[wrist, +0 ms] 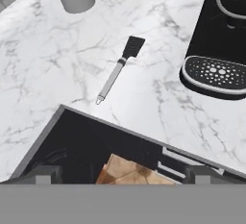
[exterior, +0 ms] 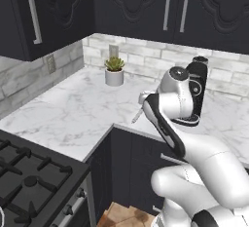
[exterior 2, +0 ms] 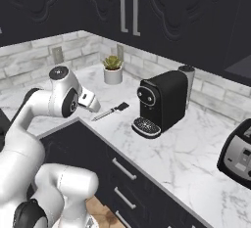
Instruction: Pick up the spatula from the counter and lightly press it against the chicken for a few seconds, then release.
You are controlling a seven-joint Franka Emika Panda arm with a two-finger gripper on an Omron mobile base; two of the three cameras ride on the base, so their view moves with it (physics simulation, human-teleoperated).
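A spatula [wrist: 117, 69] with a black blade and a slim grey handle lies flat on the white marble counter [wrist: 57, 64], blade pointing toward the back wall. In the right base view the spatula [exterior 2: 111, 110] rests just left of the coffee machine; in the left base view only the spatula's handle end [exterior: 136, 117] peeks out beside the arm. My gripper [wrist: 124, 174] hovers above the counter's front edge, short of the handle's tip. Its two dark fingertips [wrist: 45, 172] stand wide apart, open, with nothing between them. The gripper [exterior 2: 91, 103] sits left of the spatula, above the corner of the counter.
A black coffee machine [exterior 2: 162, 101] stands right of the spatula, its drip tray [wrist: 216, 74] close to the blade. A potted plant [exterior 2: 112, 70] sits at the back wall. A gas stove [exterior: 29, 177] lies to the left, a dark appliance [exterior 2: 238, 156] at far right.
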